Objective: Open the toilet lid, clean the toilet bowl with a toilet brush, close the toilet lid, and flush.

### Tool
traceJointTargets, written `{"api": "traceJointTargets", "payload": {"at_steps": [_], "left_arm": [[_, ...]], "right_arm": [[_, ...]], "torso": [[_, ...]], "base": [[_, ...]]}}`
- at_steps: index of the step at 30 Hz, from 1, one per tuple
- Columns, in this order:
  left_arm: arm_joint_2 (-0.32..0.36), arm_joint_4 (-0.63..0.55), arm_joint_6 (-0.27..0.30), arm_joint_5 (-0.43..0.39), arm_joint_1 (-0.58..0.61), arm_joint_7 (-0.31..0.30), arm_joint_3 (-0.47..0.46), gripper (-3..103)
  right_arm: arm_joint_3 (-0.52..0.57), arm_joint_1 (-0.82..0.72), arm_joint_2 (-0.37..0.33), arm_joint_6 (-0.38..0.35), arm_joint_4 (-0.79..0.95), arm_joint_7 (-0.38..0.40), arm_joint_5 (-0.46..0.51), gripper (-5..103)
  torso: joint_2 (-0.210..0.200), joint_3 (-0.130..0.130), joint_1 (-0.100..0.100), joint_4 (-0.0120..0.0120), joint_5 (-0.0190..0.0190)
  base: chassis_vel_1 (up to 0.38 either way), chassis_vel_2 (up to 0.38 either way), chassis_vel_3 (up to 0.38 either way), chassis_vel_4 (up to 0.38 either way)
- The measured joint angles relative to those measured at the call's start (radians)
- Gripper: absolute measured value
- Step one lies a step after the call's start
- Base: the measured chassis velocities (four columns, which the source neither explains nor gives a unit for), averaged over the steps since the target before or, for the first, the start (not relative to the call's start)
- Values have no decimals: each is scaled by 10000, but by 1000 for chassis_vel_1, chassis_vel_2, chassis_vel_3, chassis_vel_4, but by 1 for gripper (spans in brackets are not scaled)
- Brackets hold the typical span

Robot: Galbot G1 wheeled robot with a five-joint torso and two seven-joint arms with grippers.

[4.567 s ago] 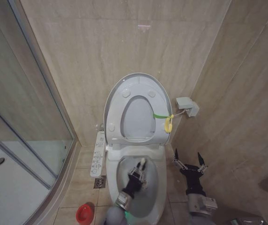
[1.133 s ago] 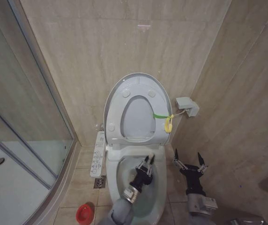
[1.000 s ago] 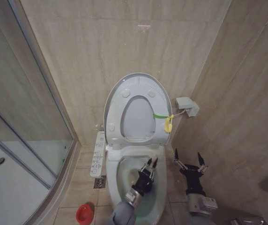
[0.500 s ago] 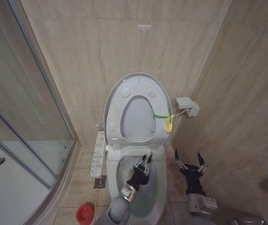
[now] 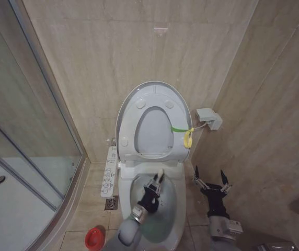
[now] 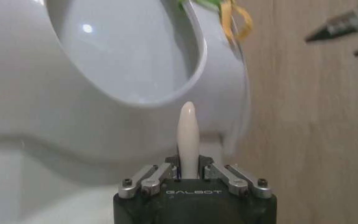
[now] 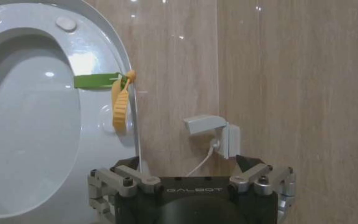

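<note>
Your left pincer (image 5: pixel 156 184) reaches in over the toilet bowl (image 5: pixel 176 209), its fingers clamped on the pale handle of the toilet brush (image 6: pixel 188 135). In the left wrist view the handle stands straight out from between the closed fingers, its rounded tip pointing toward the raised seat ring (image 6: pixel 104 107); the brush's dark head cannot be made out.

The toilet lid (image 5: pixel 154 89) is up, leaning against the tiled wall (image 5: pixel 113 52), with the seat ring (image 5: pixel 139 112) raised against it. A yellow-green tag (image 5: pixel 183 130) hangs from the lid's edge on your right side.

Your right pincer (image 5: pixel 211 181) sits beside the bowl on the right, above the floor, with its fingers spread apart and gripping nothing. In the right wrist view it faces the wall, where a small white box (image 7: pixel 213 133) with a cord is mounted near the lid.

On the bowl's left side you can see the white button panel (image 5: pixel 109 172). A red holder (image 5: pixel 93 238) stands on the floor near the glass shower door (image 5: pixel 19 120).
</note>
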Motion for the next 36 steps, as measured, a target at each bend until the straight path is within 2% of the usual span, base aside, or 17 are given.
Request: {"api": "traceJointTargets", "payload": {"at_steps": [3, 8, 13, 18, 22, 27, 36], "left_arm": [[6, -542, -143, -93, 30, 11, 153, 19], [-205, -608, -354, -270, 205, 89, 508, 19], [-310, -83, -383, -525, 278, 215, 793, 19], [-30, 513, -313, -753, 43, 335, 691, 19], [81, 200, -264, -767, -12, 336, 587, 19], [-138, -178, -392, -795, -2, 344, 736, 19], [-133, 874, -425, -716, -199, 478, 567, 19]], "right_arm": [[0, 0, 0, 0, 0, 0, 0, 100], [0, 0, 0, 0, 0, 0, 0, 100], [0, 0, 0, 0, 0, 0, 0, 100], [0, 0, 0, 0, 0, 0, 0, 100], [0, 0, 0, 0, 0, 0, 0, 100], [0, 0, 0, 0, 0, 0, 0, 100], [0, 0, 0, 0, 0, 0, 0, 100]], "torso": [[0, 0, 0, -1, 0], [0, 0, 0, -2, -1], [0, 0, 0, -1, 0], [1, -2, -1, -1, -2], [0, 0, 0, 1, 1], [0, 0, 0, -3, -1], [1, -1, 0, -1, -1]], "base": [[0, 0, 0, 0], [0, 0, 0, 0], [0, 0, 0, 0], [0, 0, 0, 0], [0, 0, 0, 0], [0, 0, 0, 0], [0, 0, 0, 0]]}}
